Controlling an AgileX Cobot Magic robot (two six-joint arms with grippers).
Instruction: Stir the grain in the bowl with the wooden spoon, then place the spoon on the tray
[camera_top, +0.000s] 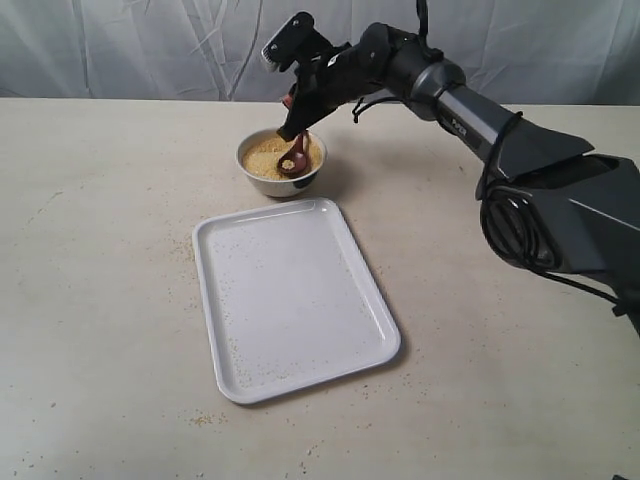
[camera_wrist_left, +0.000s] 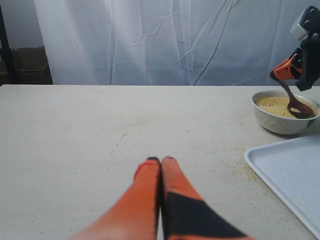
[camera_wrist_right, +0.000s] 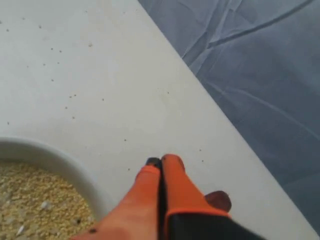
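Note:
The small white bowl (camera_top: 276, 184) holds yellow grain (camera_top: 264, 157) and stands behind the tray (camera_top: 290, 300). The dark reddish wooden spoon (camera_top: 296, 158) leans in the bowl with its oval end in the grain. My right gripper (camera_top: 289, 103) is shut on the spoon's handle just above the bowl. In the right wrist view its fingertips (camera_wrist_right: 161, 161) are pressed together, the handle end (camera_wrist_right: 218, 200) pokes out beside them, and the bowl's rim (camera_wrist_right: 60, 162) and the grain (camera_wrist_right: 35, 200) sit below. My left gripper (camera_wrist_left: 161, 160) is shut on nothing, high over bare table, far from the bowl (camera_wrist_left: 280, 122).
Loose grain specks (camera_wrist_left: 240, 172) lie on the table beside the tray's corner (camera_wrist_left: 295, 175) and inside the tray. A white curtain (camera_top: 150, 50) hangs behind the table's far edge. The right arm (camera_top: 500, 130) reaches in from the right.

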